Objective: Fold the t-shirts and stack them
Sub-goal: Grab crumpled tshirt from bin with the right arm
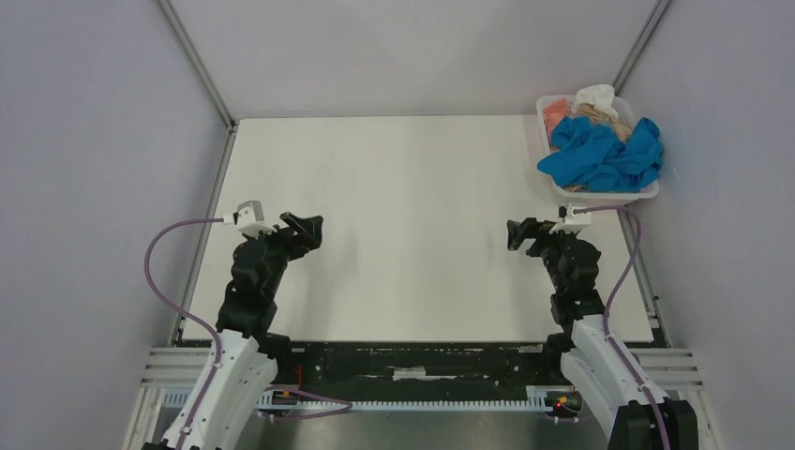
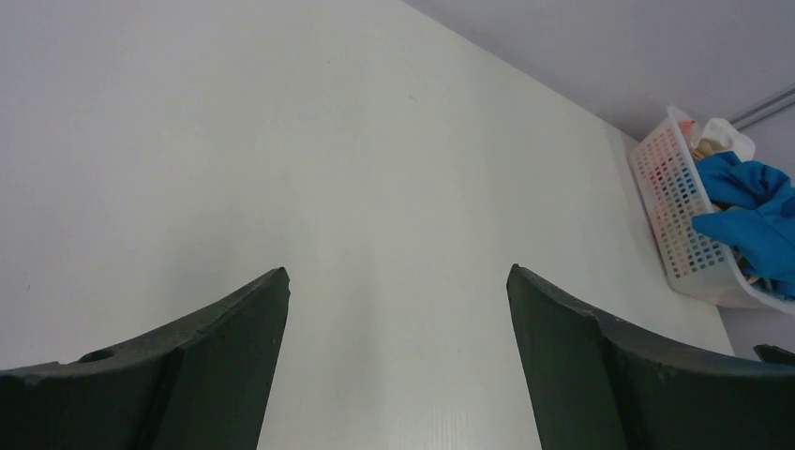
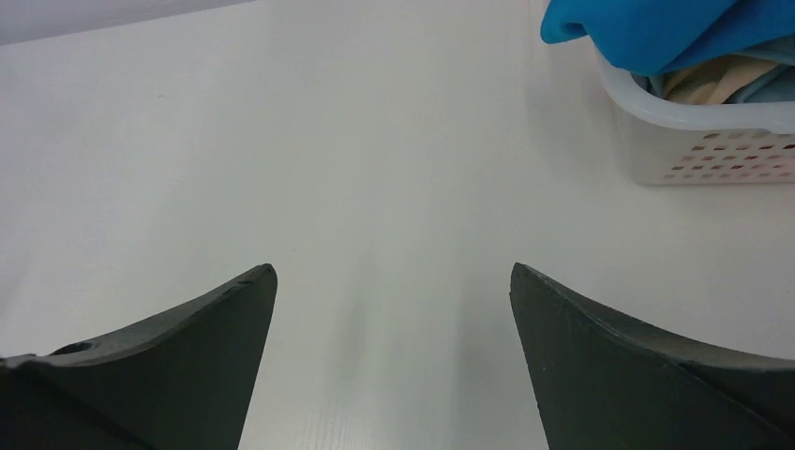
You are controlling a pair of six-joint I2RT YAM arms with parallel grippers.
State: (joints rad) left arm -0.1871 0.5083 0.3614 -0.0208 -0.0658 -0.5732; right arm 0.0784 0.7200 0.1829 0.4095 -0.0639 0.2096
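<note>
The t-shirts lie crumpled in a white plastic basket (image 1: 548, 176) at the table's far right. The bright blue shirt (image 1: 605, 155) is on top and hangs over the rim; salmon pink (image 1: 557, 112), white (image 1: 596, 97) and tan (image 1: 600, 116) cloth show behind it. The blue shirt also shows in the left wrist view (image 2: 750, 217) and the right wrist view (image 3: 656, 28). My left gripper (image 1: 305, 227) is open and empty over the table's left side. My right gripper (image 1: 521, 232) is open and empty, just near of the basket.
The white table top (image 1: 403, 225) spreads between the arms. Grey walls and metal frame posts (image 1: 197, 61) enclose the table. The basket (image 3: 712, 141) stands to the right of my right gripper's fingers (image 3: 600, 356).
</note>
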